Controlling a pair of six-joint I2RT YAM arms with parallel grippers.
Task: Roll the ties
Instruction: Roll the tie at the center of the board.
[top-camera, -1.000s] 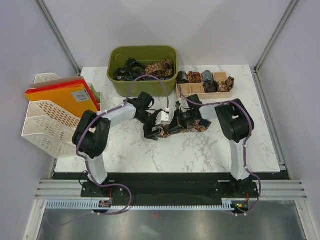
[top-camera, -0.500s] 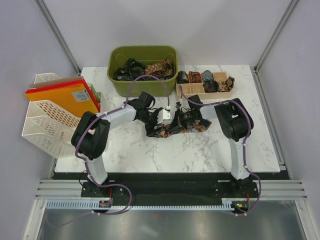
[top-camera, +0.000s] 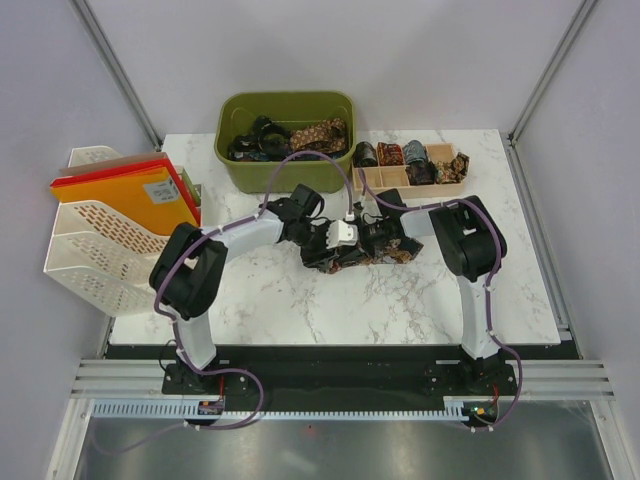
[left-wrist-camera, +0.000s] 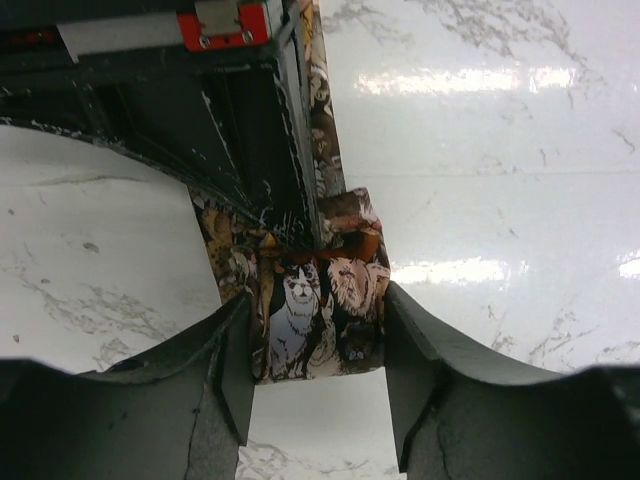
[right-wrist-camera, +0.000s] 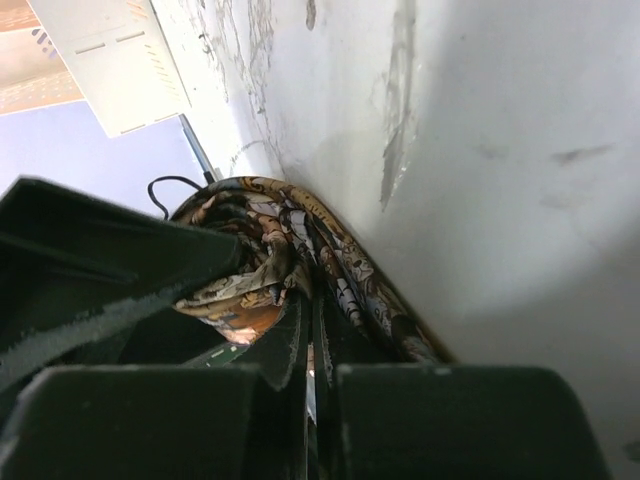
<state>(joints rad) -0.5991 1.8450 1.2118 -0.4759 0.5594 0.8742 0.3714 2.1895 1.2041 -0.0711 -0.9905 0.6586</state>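
A tie (top-camera: 398, 251) with a brown-gold animal print lies bunched on the marble table (top-camera: 330, 310) between both arms. My left gripper (top-camera: 336, 243) is over its left end. In the left wrist view the left gripper (left-wrist-camera: 318, 345) has its fingers (left-wrist-camera: 232, 365) against both sides of the rolled end (left-wrist-camera: 315, 305), which shows cat and lion faces. My right gripper (top-camera: 370, 240) is just to the right. In the right wrist view the right gripper (right-wrist-camera: 312, 322) is nearly closed, pinching a fold of the tie (right-wrist-camera: 345, 275).
A green bin (top-camera: 240, 172) with more ties stands at the back. A wooden divider tray (top-camera: 400, 184) with rolled ties is at the back right. A white basket (top-camera: 95, 240) with orange folders (top-camera: 135, 190) stands at the left edge.
My left gripper has moved right, toward the right gripper, and is closing on the tie's rolled end. The bunched tie still spans about the same length. The right gripper has barely moved.
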